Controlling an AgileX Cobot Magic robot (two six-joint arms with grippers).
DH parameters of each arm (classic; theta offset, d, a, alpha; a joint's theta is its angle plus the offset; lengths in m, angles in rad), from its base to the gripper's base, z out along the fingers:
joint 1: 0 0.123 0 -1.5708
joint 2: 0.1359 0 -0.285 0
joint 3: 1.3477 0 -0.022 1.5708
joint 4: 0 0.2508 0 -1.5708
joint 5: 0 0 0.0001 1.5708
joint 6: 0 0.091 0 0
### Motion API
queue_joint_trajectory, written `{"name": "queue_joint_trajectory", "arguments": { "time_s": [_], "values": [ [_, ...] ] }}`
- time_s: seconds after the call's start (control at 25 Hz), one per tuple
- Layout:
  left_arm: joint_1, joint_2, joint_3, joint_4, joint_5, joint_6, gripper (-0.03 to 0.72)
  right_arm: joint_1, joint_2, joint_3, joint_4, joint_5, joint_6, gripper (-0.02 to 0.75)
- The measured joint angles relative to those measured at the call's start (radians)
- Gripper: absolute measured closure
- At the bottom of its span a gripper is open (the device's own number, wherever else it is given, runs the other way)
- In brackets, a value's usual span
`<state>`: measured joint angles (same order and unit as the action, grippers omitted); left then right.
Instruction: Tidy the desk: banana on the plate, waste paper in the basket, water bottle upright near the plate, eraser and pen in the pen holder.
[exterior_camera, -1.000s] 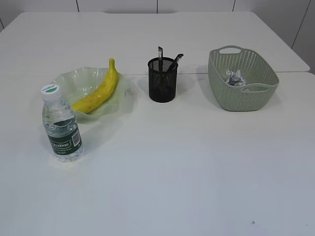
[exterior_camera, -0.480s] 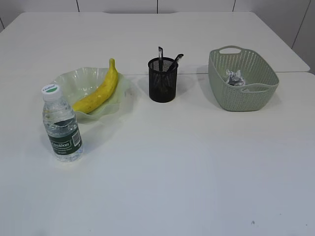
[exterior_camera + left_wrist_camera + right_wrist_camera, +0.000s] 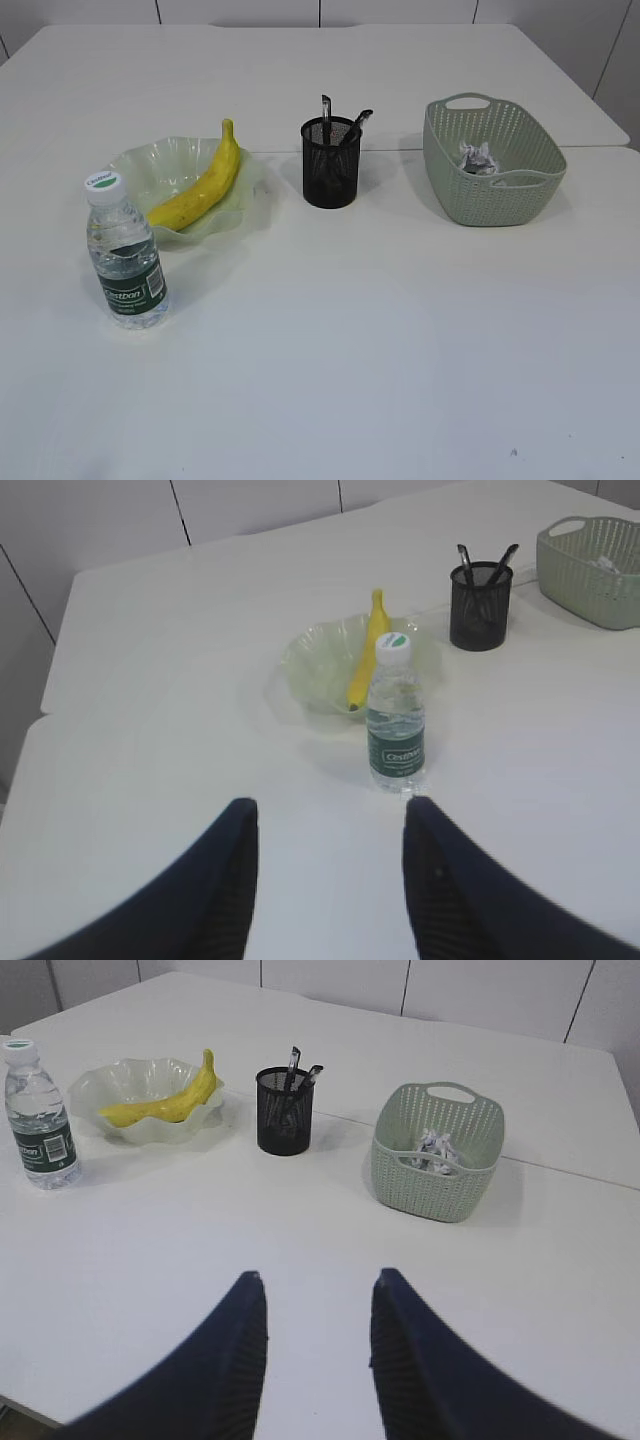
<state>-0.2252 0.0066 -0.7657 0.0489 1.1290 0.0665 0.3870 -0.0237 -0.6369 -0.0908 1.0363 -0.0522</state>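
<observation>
We see a broad white bench (image 3: 400,330) with a matte top, made of two slabs that meet along a thin seam running across its width behind the middle. Behind it stands a pale wall (image 3: 240,10) of flat panels split by dark vertical joints. Light falls soft and even, casting only faint shadows on the bench.

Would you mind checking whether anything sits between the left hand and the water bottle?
Nothing visible does. In the left wrist view only bare table lies between the open left hand and the upright water bottle. The plate with the banana sits behind the bottle, not in front.
</observation>
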Motion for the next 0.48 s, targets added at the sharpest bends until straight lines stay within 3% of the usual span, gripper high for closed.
{"name": "queue_joint_trajectory", "arguments": {
  "time_s": [0.48],
  "values": [
    [0.0,0.0,0.098,-0.069,-0.055,0.0,0.351,0.0,0.0,0.063,0.049,-0.008,0.0,0.471]
  ]
}}
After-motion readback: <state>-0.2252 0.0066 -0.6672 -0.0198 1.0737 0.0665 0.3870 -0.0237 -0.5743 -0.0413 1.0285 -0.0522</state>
